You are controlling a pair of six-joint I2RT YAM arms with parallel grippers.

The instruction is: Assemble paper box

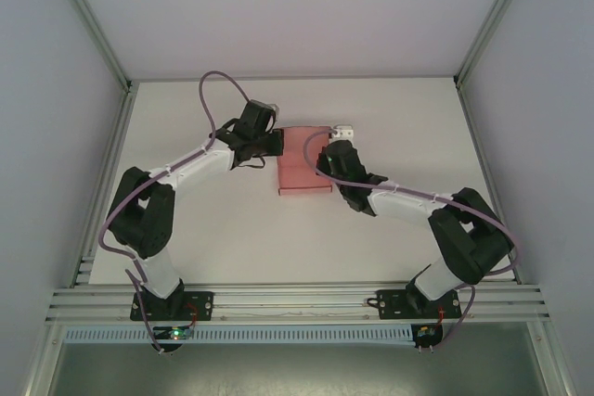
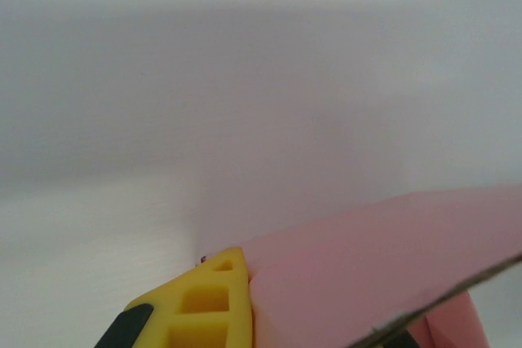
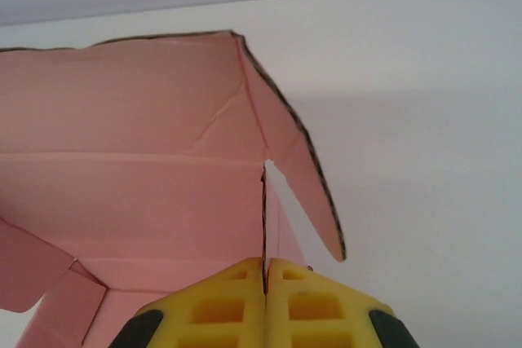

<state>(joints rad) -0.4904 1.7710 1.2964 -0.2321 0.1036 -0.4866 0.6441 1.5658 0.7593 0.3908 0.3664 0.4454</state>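
Paper box (image 1: 304, 159): partly folded.
Left gripper (image 1: 276, 142): fingers clamped on its left edge.
Right gripper (image 3: 264, 265): fingers pinched on a side wall.

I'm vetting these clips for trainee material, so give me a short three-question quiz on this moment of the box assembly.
1. True or false: the paper box lies flat and untouched on the table.
2. The right gripper is shut on: A) a thin card wall of the box; B) a pen; C) nothing.
3. In the top view, which side of the box does the left gripper grip?
Key: 1 false, since it is partly folded with both grippers on it; 2 A; 3 its left side.
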